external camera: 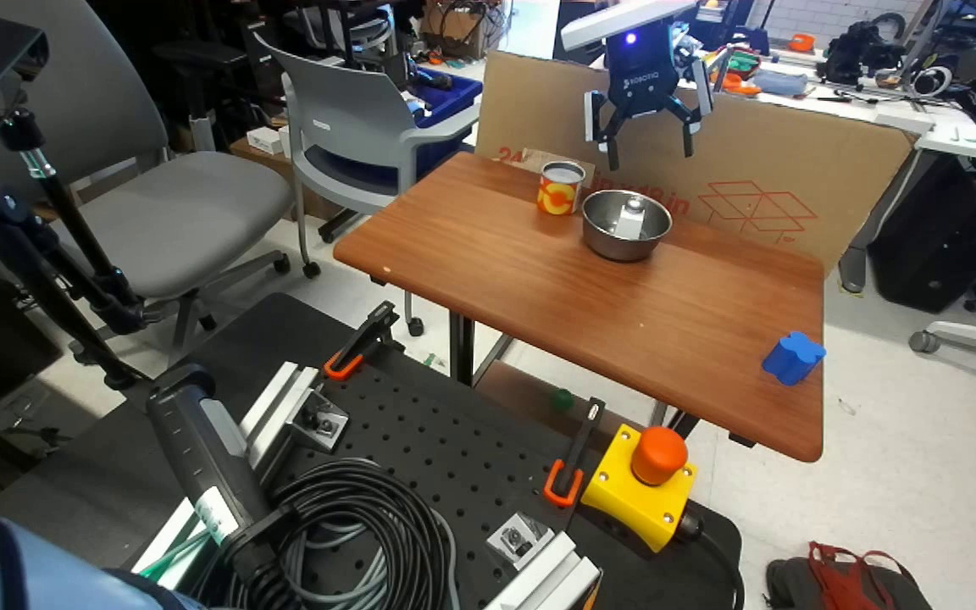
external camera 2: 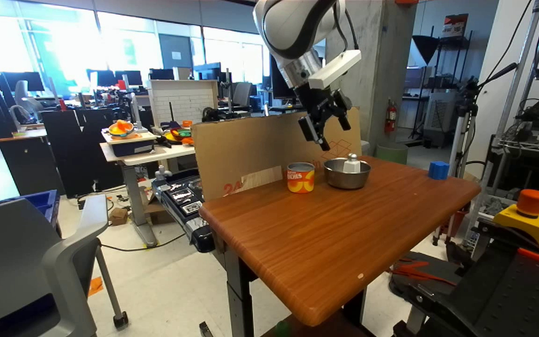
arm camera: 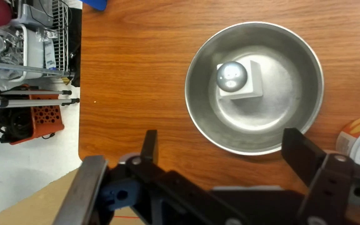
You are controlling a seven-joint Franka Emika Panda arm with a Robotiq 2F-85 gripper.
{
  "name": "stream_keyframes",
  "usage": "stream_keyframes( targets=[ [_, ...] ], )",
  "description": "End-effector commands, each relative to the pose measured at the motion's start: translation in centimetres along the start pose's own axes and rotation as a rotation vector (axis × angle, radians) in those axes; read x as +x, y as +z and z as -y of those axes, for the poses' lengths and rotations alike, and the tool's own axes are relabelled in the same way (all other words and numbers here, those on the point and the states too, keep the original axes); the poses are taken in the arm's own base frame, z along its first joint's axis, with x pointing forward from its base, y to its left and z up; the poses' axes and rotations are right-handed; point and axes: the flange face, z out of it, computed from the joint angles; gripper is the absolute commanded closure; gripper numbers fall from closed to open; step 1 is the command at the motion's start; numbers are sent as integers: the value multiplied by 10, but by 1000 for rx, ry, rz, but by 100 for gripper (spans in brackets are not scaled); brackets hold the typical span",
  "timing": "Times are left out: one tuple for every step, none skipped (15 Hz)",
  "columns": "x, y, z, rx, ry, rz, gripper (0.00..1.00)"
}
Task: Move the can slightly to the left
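The orange can (external camera: 557, 198) with a paler top rim stands upright near the table's back edge. It also shows in an exterior view (external camera 2: 301, 181) and at the right edge of the wrist view (arm camera: 359, 132), cut off by the frame and partly covered by my gripper. The steel bowl (external camera: 623, 246) (external camera 2: 346, 181) (arm camera: 277, 93) stands right beside it. My gripper (external camera: 651, 151) (external camera 2: 334, 135) (arm camera: 220, 134) is open and empty, well above the table, near the back edge by the bowl. Its fingers touch neither the can nor the bowl.
A white block with a metallic ball on top (arm camera: 242, 87) sits in the bowl. A blue block (external camera: 793, 357) lies at the table's far end from the can. A cardboard sheet (external camera 2: 251, 145) stands upright along the back edge of the wooden table (external camera: 539, 280).
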Motion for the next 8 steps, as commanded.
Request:
stream_keyframes(
  targets=[
    [13, 2, 11, -34, -32, 35, 0],
    [15, 3, 14, -39, -35, 41, 0],
    [18, 4, 17, -44, -37, 43, 0],
    [21, 5, 19, -49, -36, 40, 0],
    [23, 6, 21, -53, -37, 43, 0],
    [26, 6, 23, -58, -36, 42, 0],
    [28, 7, 24, -61, -36, 38, 0],
    [30, 8, 26, -64, -38, 39, 0]
  ],
)
